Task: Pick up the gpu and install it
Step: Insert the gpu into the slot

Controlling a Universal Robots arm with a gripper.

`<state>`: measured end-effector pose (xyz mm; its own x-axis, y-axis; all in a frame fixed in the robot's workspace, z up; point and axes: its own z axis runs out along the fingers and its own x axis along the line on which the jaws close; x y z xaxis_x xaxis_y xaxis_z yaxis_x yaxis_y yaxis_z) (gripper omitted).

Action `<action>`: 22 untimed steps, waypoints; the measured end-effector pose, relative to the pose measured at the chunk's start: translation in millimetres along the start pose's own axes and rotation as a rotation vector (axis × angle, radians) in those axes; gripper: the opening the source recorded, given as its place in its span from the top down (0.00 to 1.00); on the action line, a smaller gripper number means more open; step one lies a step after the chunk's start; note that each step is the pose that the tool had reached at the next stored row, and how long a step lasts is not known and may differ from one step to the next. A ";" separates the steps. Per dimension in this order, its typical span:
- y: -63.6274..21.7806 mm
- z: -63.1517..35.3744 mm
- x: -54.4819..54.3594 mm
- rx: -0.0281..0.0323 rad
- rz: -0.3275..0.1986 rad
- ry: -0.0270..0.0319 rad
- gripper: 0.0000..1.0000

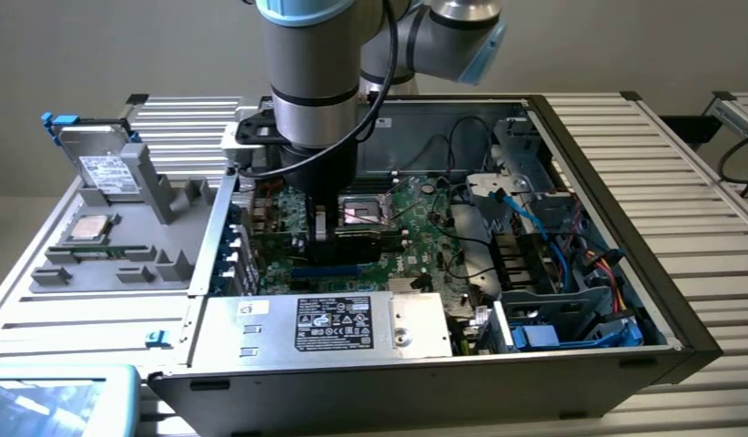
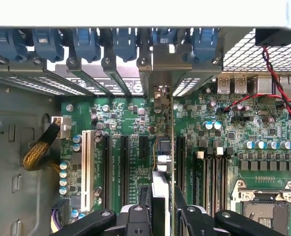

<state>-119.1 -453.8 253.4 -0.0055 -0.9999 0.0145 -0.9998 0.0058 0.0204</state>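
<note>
1. We see the gpu (image 2: 163, 147) edge-on, standing upright over the green motherboard (image 2: 126, 118). Its silver end bracket (image 2: 167, 61) sits at the case's rear slot openings, under a row of blue latches (image 2: 86, 42).
2. The gripper (image 2: 161, 206) is clenched on the gpu, one finger (image 2: 144, 204) against each face, at the end of the card away from the bracket.
3. The card runs in line with the long black expansion slots (image 2: 123, 167), with slots on both sides of it. We cannot tell whether its lower edge is seated in one.
4. The CPU socket (image 2: 266, 209) lies on the board near the gripper.
5. In the exterior view, the arm (image 1: 313, 91) reaches down into the open computer case (image 1: 665, 309), over the middle of the board.
6. The power supply (image 1: 331, 323) sits at the case's near edge.
7. A grey tray (image 1: 119, 246) carrying a drive (image 1: 101, 168) stands on the slatted tabletop (image 1: 678, 155), just beside the case on the exterior view's left.
</note>
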 end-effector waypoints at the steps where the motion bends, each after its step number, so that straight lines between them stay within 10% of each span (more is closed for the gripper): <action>1: 0.4 0.3 0.0 0.0000 0.000 -0.0001 0.72; 22: 1.2 3.6 0.7 -0.0006 0.000 0.0000 0.72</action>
<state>-120.4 -454.5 249.8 -0.0056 -0.9999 0.0145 -0.9998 0.0059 0.0211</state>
